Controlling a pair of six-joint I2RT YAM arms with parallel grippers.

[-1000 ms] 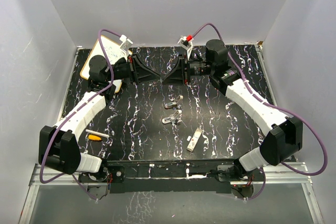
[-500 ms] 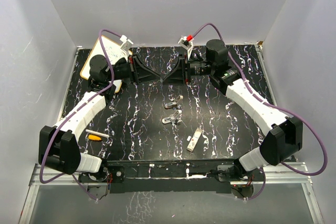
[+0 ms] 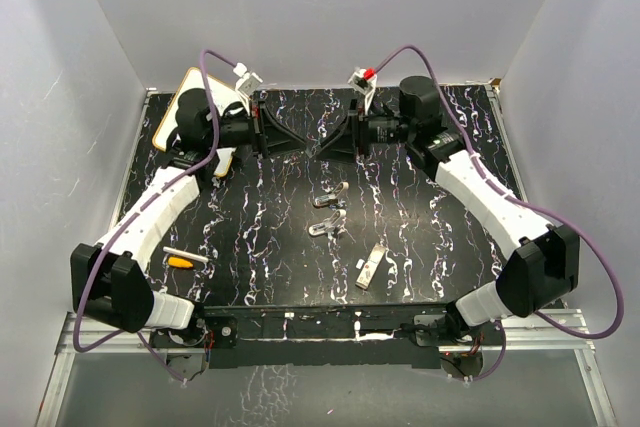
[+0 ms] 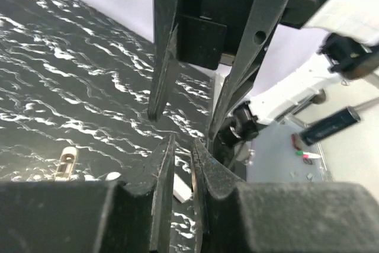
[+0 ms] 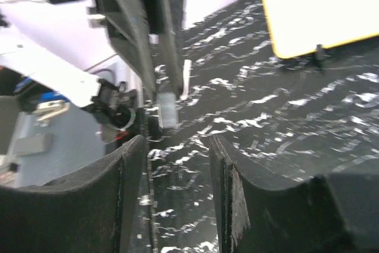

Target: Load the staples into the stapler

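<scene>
The whitish-grey staple box [image 3: 370, 267] lies on the black marbled table, front centre. It also shows through the slit of the left fingers in the left wrist view [image 4: 180, 189]. Two small silvery metal pieces [image 3: 330, 194] [image 3: 326, 227] lie mid-table; I cannot tell which is the stapler and which are staple strips. Both grippers hang in the air at the back, tip to tip. My left gripper [image 3: 298, 140] [image 4: 182, 146] is almost shut, with a narrow slit and a small grey block in it. My right gripper [image 3: 325, 144] [image 5: 177, 146] is open and empty.
A yellow-rimmed whiteboard [image 3: 200, 99] lies at the back left and shows in the right wrist view [image 5: 320, 4]. An orange-and-white pen-like stick [image 3: 185, 258] lies front left. A blurred small grey block [image 5: 167, 111] shows between the left gripper's tips. White walls stand round the table.
Both arms have shifted slightly, with the two grippers at about the same height above the table, still tip to tip. The things on the table have not moved.
</scene>
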